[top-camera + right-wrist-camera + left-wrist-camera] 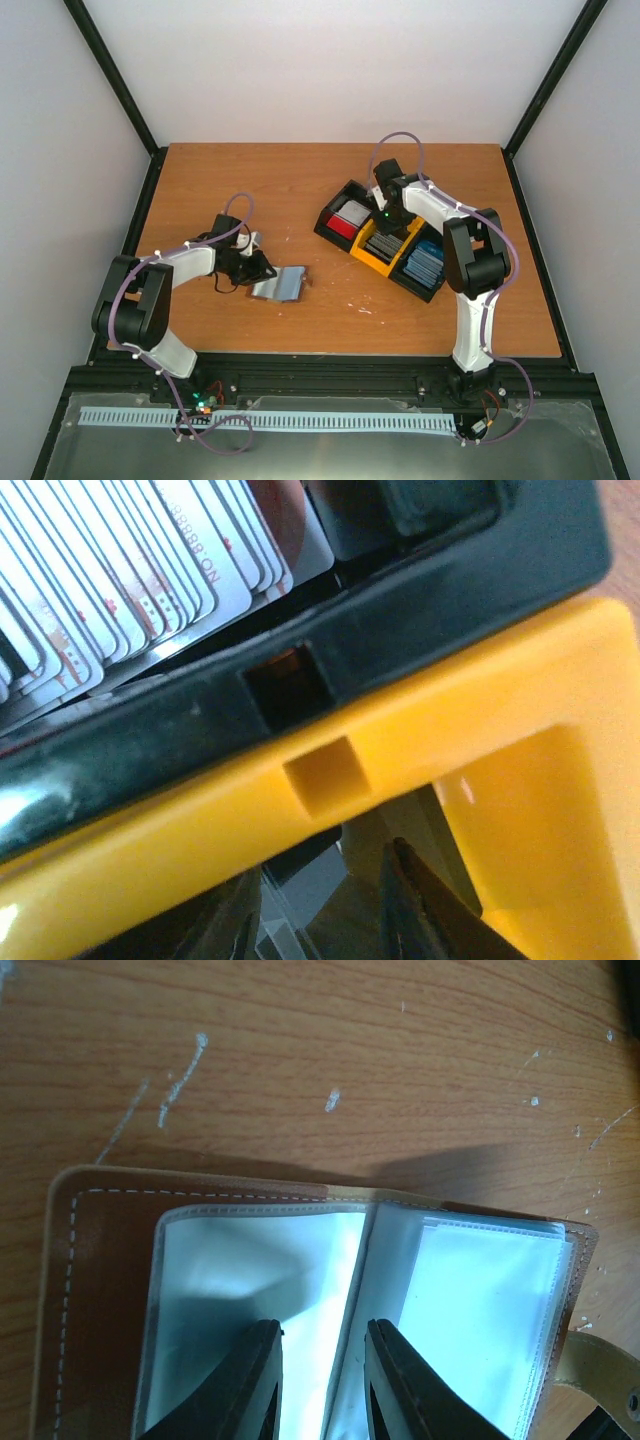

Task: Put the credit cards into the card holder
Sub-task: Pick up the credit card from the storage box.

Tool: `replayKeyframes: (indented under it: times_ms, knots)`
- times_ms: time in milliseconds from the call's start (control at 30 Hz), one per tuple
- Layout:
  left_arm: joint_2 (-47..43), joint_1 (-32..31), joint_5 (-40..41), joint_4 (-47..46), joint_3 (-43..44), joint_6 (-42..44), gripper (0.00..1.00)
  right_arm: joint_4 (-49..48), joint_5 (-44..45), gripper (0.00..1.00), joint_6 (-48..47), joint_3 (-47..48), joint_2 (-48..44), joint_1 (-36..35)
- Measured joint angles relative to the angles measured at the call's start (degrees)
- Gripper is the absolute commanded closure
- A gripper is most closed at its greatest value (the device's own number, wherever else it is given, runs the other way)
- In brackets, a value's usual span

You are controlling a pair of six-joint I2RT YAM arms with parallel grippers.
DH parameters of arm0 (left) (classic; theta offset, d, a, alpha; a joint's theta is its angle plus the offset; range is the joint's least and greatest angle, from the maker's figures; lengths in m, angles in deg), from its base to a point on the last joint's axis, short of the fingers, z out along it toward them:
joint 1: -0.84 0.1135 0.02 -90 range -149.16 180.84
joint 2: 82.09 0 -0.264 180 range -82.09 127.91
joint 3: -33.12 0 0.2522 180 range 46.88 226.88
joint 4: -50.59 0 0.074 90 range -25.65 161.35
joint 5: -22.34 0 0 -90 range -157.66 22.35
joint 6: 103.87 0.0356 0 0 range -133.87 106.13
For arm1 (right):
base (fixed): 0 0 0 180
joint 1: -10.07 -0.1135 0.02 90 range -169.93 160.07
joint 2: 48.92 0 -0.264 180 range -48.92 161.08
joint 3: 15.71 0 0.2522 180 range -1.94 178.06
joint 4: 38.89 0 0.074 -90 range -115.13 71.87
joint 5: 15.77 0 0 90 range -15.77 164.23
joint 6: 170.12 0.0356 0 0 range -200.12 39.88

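The card holder [281, 285] lies open on the table, pale blue-grey inside up. In the left wrist view its brown leather cover [100, 1290] frames clear sleeves [480, 1310]. My left gripper [260, 269] rests on it at its middle, jaws a little apart [322, 1328] with the fold between them. My right gripper [385, 232] reaches down into the yellow middle compartment of the tray [366, 261], onto the dark grey credit cards [384, 246]. Its jaws [320, 905] stand apart on either side of grey cards [300, 890]. Blue cards [426, 262] and red/white cards [346, 221] fill the other compartments.
The black-and-yellow tray sits right of centre, angled. In the right wrist view its yellow wall [420, 720] and black wall [140, 730] are very close, with white cards [120, 570] behind. The wallet's tab clasp [600, 1380] sticks out at its right.
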Motion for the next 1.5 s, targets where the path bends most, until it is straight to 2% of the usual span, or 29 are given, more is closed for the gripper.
replayKeyframes:
  times_ms: [467, 967, 1133, 1500]
  knots:
    - [0.0, 0.0, 0.0, 0.0, 0.0, 0.0, 0.75, -0.4, 0.3, 0.66, 0.0, 0.1, 0.0, 0.3]
    - [0.0, 0.0, 0.0, 0.0, -0.1, 0.0, 0.75, -0.9, 2.2, 0.71, 0.6, 0.2, 0.7, 0.5]
    - [0.0, 0.0, 0.1, 0.0, -0.1, 0.0, 0.76, -0.9, 3.3, 0.66, 0.6, 0.2, 0.9, 0.8]
    - [0.0, 0.0, 0.4, 0.0, -0.1, 0.0, 0.76, -0.9, -3.2, 0.54, 0.0, 0.4, 0.7, 1.7]
